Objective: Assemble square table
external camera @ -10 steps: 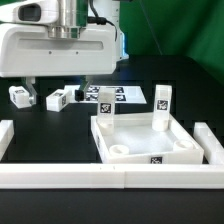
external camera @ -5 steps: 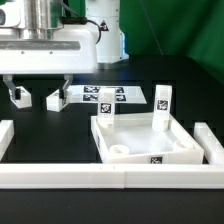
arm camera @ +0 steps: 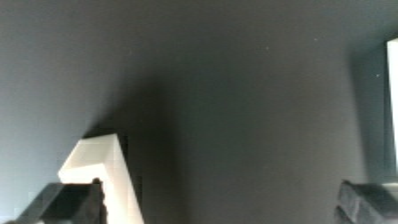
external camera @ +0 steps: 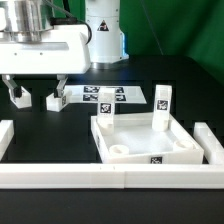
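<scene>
The square table top (external camera: 150, 145) is a white tray with a raised rim at the exterior view's right. Two white tagged legs (external camera: 108, 116) (external camera: 162, 101) stand upright in its far corners. Two loose leg blocks (external camera: 19, 98) (external camera: 54, 100) lie on the black table at the left. My gripper (external camera: 35, 88) hangs open and empty just above them, one finger by each block. In the wrist view a white leg block (arm camera: 98, 165) lies close beside one finger (arm camera: 71, 205), and the gripper (arm camera: 217, 208) holds nothing between its jaws.
The marker board (external camera: 105, 95) lies flat behind the table top. Long white border bars run along the front (external camera: 100, 178), the left (external camera: 5, 135) and the right (external camera: 212, 145). The robot's base (external camera: 105, 35) stands at the back.
My gripper has moved toward the exterior view's left, from over the right loose leg block to over the two loose leg blocks. It stayed open. The parts have not moved.
</scene>
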Controlling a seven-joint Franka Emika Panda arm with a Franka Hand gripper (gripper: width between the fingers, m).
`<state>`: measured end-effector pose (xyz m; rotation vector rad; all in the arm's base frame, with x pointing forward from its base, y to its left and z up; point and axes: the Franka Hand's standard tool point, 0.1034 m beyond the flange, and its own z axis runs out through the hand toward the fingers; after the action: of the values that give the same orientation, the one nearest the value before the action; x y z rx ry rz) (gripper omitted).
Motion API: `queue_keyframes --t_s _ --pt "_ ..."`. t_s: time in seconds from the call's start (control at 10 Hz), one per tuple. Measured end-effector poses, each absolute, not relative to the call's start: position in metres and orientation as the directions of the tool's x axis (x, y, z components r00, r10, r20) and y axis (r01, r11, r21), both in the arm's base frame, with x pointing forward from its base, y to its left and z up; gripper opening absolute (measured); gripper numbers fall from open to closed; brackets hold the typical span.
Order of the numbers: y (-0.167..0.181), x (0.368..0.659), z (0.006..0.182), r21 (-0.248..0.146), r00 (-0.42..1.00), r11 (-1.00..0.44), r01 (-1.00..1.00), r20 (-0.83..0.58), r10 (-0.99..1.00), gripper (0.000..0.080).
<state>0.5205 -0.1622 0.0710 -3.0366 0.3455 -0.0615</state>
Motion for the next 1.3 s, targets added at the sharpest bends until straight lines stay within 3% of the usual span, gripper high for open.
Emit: queue_keyframes --t_s 0.2,0.4,0.8,0.9,1.0,1.3 --pt "-0.16 0.496 0.065 -0.151 0.944 -0.941 -0.303 -0.183 -0.275 0.0649" --pt "-0.155 0.475 0.061 -0.169 0.878 -0.921 -0.351 -0.401 -0.261 0.0649" --pt "-0.148 0.467 0.054 -0.201 0.778 -0.91 -0.364 -0.603 -0.177 0.0649" --pt "-0.144 0.446 0.048 -0.202 0.689 -0.895 -0.399 -0.71 -0.147 0.0649" --pt "-0.144 0.447 0.041 -0.201 0.65 -0.894 -0.401 -0.75 -0.124 0.0649" --pt "-0.143 0.457 0.044 -0.208 0.672 -0.896 -0.392 -0.731 -0.124 0.0649"
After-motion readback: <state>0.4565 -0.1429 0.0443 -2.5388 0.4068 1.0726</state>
